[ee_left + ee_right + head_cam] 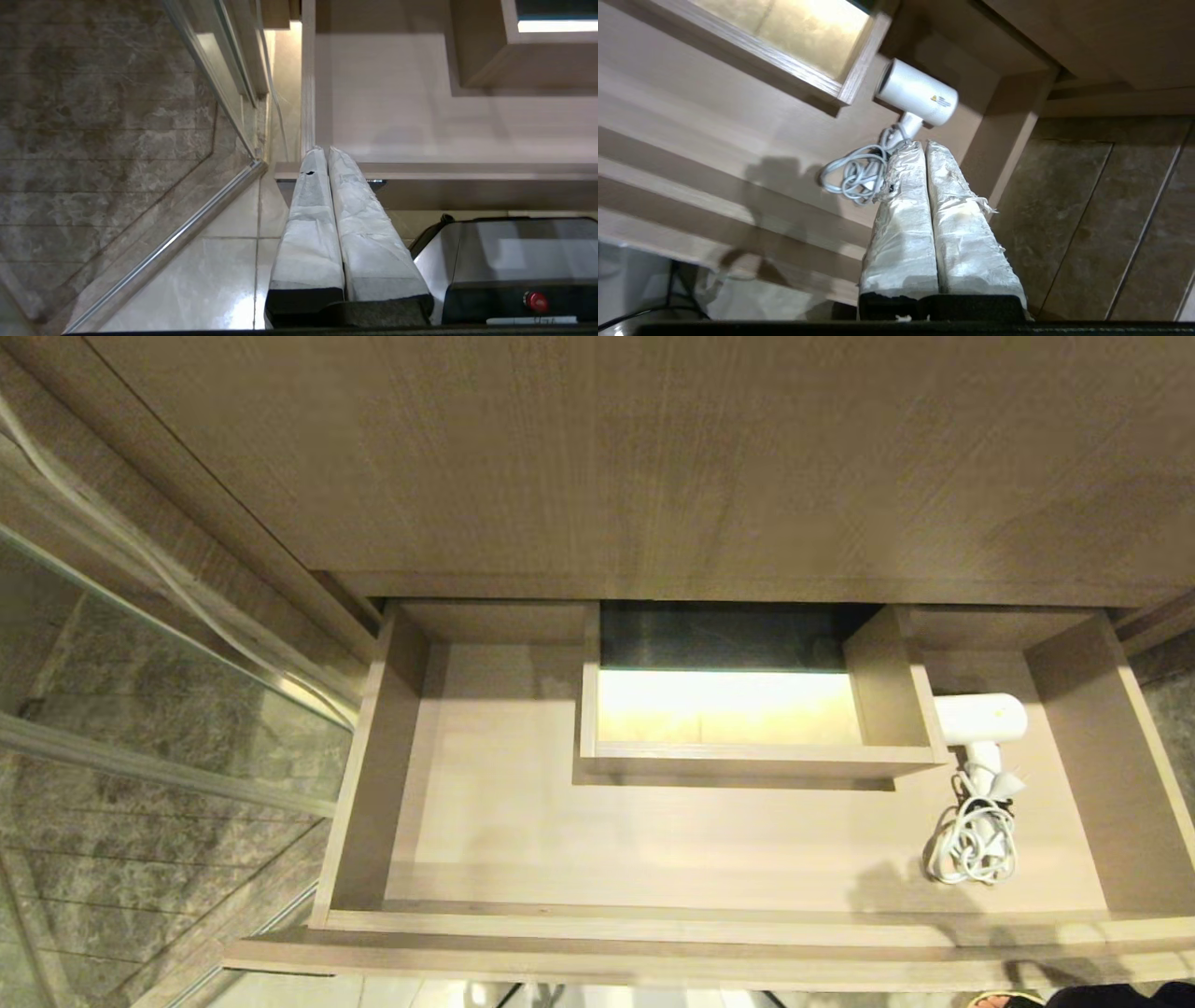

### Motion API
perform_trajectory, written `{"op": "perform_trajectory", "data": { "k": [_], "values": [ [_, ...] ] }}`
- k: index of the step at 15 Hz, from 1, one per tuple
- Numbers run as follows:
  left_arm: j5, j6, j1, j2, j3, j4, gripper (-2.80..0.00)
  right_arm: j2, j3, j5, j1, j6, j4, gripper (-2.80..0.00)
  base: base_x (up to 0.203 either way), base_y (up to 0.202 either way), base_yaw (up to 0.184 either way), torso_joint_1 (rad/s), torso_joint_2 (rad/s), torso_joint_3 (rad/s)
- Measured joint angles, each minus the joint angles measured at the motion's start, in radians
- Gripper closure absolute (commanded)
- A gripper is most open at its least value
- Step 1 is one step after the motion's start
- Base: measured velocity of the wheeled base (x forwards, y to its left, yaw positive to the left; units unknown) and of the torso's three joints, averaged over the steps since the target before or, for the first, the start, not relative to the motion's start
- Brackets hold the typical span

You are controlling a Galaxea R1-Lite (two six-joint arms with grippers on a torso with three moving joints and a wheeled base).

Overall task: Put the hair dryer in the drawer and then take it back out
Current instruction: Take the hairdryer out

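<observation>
Hair dryer (917,92) lies in the open drawer's (1083,709) right-hand part, barrel crosswise against the boxed cut-out (892,695), handle and coiled cord (853,175) pointing toward the right gripper (923,147). That gripper, nearer by far, hangs apart from it with fingers pressed together, holding nothing. Left gripper (324,151), likewise closed and empty, sits at the drawer's far-left front corner.

Quick headcount from my end: one hair dryer (980,721), one cord bundle (971,842), one open drawer (709,919) with one boxed cut-out (747,761). Two grippers, mine: left (327,154), right (923,148).
</observation>
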Motion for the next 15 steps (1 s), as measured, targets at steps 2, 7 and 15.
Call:
{"op": "perform_trajectory", "data": {
  "k": [2,7,15],
  "values": [
    [0.000,0.001,-0.001,0.000,0.000,0.001,0.00,0.017,0.003,-0.001,0.000,0.000,-0.012,0.00,0.000,0.000,0.000,0.076,0.17,0.276],
    [0.000,0.000,-0.001,0.000,0.000,0.000,0.00,0.222,-0.096,-0.009,-0.016,0.005,0.021,0.00,0.000,0.000,0.000,0.064,0.04,0.103],
    [0.000,0.000,-0.001,0.000,0.000,0.000,0.00,0.789,-0.455,-0.160,-0.068,0.159,0.153,-2.80,0.000,0.000,0.000,0.024,0.02,0.038]
  ]
}}
